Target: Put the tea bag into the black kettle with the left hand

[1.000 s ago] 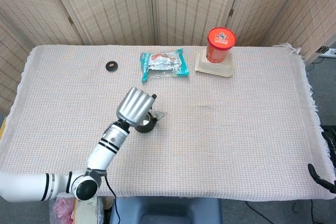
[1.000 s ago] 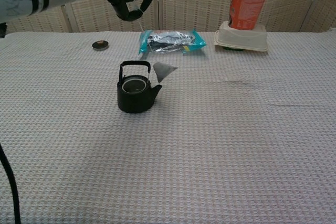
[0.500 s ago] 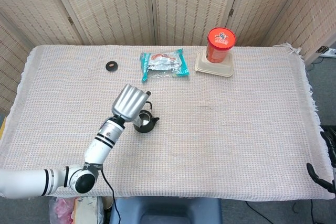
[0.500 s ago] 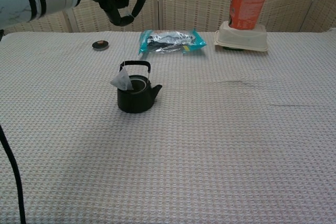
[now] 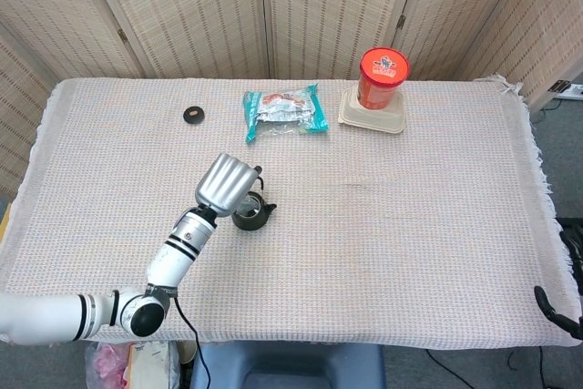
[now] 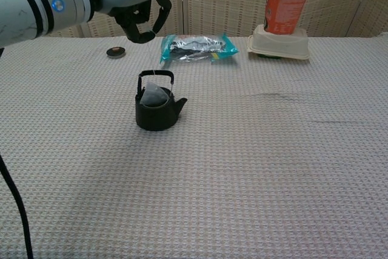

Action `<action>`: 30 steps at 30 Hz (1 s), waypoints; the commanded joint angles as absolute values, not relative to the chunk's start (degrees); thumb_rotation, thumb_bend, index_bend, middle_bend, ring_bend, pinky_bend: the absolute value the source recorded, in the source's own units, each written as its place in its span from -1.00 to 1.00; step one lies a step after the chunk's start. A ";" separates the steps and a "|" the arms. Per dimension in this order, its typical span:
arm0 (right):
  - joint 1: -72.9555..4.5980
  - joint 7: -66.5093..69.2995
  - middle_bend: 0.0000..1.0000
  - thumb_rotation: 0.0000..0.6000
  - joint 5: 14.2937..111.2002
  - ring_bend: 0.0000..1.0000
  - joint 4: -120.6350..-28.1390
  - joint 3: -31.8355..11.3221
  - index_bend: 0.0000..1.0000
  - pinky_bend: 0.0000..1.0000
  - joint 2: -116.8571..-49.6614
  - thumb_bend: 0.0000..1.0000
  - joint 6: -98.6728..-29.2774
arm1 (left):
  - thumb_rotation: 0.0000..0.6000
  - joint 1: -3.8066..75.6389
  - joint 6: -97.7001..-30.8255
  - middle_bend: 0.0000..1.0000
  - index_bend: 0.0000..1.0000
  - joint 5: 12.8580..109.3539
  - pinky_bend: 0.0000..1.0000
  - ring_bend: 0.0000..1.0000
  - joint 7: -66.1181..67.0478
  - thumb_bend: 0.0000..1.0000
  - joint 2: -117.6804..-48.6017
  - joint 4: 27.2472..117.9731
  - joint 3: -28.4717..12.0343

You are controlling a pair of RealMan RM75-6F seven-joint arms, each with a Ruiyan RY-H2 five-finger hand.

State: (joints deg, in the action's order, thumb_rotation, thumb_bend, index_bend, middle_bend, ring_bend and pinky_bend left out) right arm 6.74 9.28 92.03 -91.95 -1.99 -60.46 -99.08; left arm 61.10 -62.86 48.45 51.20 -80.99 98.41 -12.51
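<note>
Left robot hand (image 6: 143,13) fingers curled — pinching string, tea bag (image 6: 154,96) dangling at black kettle (image 6: 157,111) mouth.

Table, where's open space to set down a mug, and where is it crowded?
Free: the whole front of the table, and the right side beyond the black kettle. Crowded: the back edge, with the small black disc, snack packet and red-lidded tub on its tray.

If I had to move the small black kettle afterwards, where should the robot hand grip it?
Probably the thin arched handle of the small black kettle, taken from above. It stands upright over the opening, with its spout pointing right. The white tea bag hangs on its string from the left robot hand just under that arch, so clear that first.
</note>
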 commanded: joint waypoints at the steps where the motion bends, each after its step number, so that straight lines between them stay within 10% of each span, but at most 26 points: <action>1: 6.66 8.96 -1.00 1.00 92.40 -1.00 -91.92 -1.85 -1.00 -1.00 -60.57 -0.46 -99.00 | 1.00 59.91 -62.69 1.00 0.21 49.24 1.00 1.00 48.63 -0.13 -82.55 97.69 -11.12; 24: 7.14 7.19 -1.00 1.00 96.27 -1.00 -91.15 -0.21 -1.00 -1.00 -61.42 -0.46 -100.28 | 1.00 50.99 -67.62 1.00 0.20 56.23 1.00 1.00 41.74 -0.13 -85.29 100.49 -4.21; 30: 7.06 6.21 -1.00 1.00 96.10 -1.00 -91.50 -0.27 -1.00 -1.00 -61.64 -0.46 -99.99 | 1.00 49.44 -63.25 1.00 -0.42 57.34 1.00 1.00 36.03 -0.13 -82.93 99.09 -2.91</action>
State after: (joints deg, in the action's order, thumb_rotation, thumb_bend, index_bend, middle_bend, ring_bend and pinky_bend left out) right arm 7.05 6.29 96.02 -91.47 -0.31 -61.61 -99.97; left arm 50.15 -64.39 56.97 37.29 -83.76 99.69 -3.41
